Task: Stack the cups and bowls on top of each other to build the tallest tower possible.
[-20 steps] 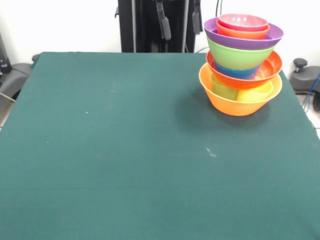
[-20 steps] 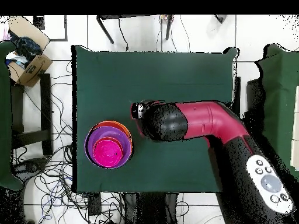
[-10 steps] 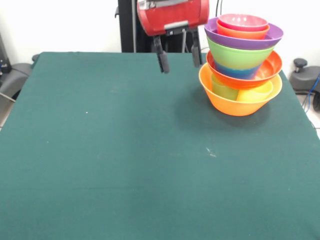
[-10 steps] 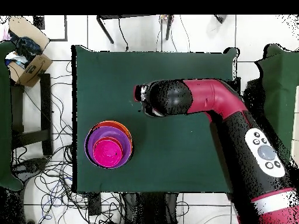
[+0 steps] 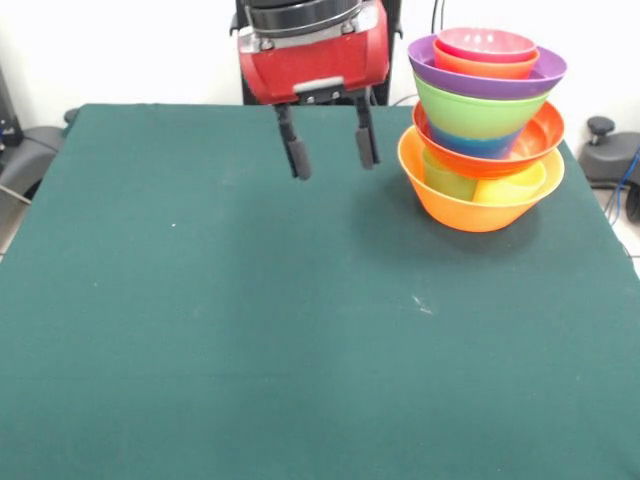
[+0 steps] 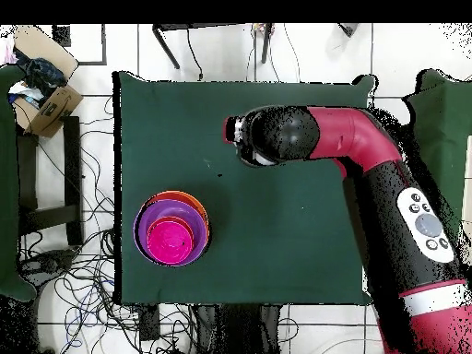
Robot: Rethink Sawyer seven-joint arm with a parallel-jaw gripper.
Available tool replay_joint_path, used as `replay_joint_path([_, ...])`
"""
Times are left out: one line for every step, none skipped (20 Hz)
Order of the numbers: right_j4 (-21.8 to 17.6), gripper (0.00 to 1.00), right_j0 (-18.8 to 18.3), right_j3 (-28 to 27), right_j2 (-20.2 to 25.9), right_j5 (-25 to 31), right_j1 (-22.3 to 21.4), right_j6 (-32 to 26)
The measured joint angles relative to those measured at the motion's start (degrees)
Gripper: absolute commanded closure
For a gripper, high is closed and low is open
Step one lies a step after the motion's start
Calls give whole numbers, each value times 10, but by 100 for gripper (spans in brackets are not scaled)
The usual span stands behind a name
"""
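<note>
Gripper (image 5: 327, 158) hangs over the bare green table (image 5: 250, 330) in the front view, fingers spread wide apart, nothing between them. Just beside it, toward the picture's right, stands the tower (image 5: 484, 130) near the table's far right corner: big orange bowl (image 5: 478, 205) at the bottom with a green and a yellow cup (image 5: 510, 187) showing inside it, then red-orange, blue, lime green, purple, small orange and pink on top.

Overhead view: the arm (image 6: 369, 184) reaches across the cloth and hides the gripper's tips, while the tower sits well apart near the table's edge, pink bowl (image 6: 171, 240) in the middle.

My guess is thin translucent plastic like this is light, slick and easy to tip, so I'd pinch a rim or a cup wall, gently.
</note>
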Motion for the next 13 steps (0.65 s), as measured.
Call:
replay_joint_path([-3, 0, 0, -8, 0, 0, 4, 0])
replay_joint_path([-6, 0, 0, -15, 0, 0, 8, 0])
replay_joint_path([-9, 0, -1, -21, 0, 0, 11, 0])
replay_joint_path([-13, 0, -1, -26, 0, 0, 14, 0])
replay_joint_path([-15, 0, -1, -30, -1, 0, 16, 0])
replay_joint_path([-19, 0, -1, -34, -2, 0, 19, 0])
replay_joint_path([-25, 0, -1, -40, -4, 0, 22, 0])
replay_joint_path([-28, 0, -1, -43, -5, 0, 24, 0])
replay_joint_path([-38, 0, -1, -54, -8, 0, 32, 0])
replay_joint_path([-41, 0, -1, -58, -9, 0, 35, 0])
replay_joint_path([-42, 0, -1, -62, -9, 0, 37, 0])
replay_joint_path([-44, 0, -1, -70, -10, 0, 44, 0])
replay_joint_path([-45, 0, -1, -77, -10, 0, 50, 0])
